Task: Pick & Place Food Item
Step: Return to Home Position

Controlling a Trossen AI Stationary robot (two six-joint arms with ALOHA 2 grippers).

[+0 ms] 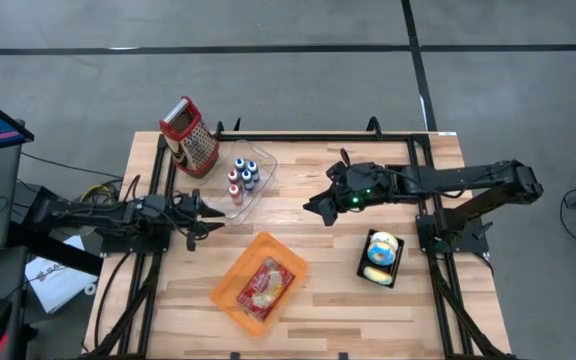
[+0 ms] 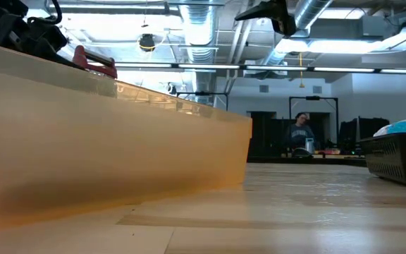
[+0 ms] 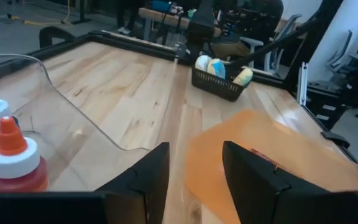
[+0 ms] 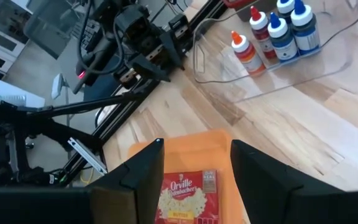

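Note:
A red popcorn packet (image 1: 265,283) lies flat in an orange tray (image 1: 230,292) near the table's front middle; the right wrist view also shows this packet (image 4: 185,199). A black basket (image 1: 364,262) at the front right holds round wrapped food items (image 1: 382,250). My left gripper (image 1: 211,218) hovers low at the table's left, open and empty, pointing level toward the right edge; its wrist view shows the fingers apart (image 3: 194,165). My right gripper (image 1: 315,210) hangs open and empty above the table's middle, slanting down toward the tray (image 4: 194,162).
A clear bin (image 1: 258,185) with several small bottles (image 1: 243,178) stands at the far middle, just beyond my left gripper. A red-topped grater (image 1: 190,135) stands at the far left. The tray's wall (image 2: 104,141) fills the left part of the low view. A person (image 2: 302,134) sits far behind the table.

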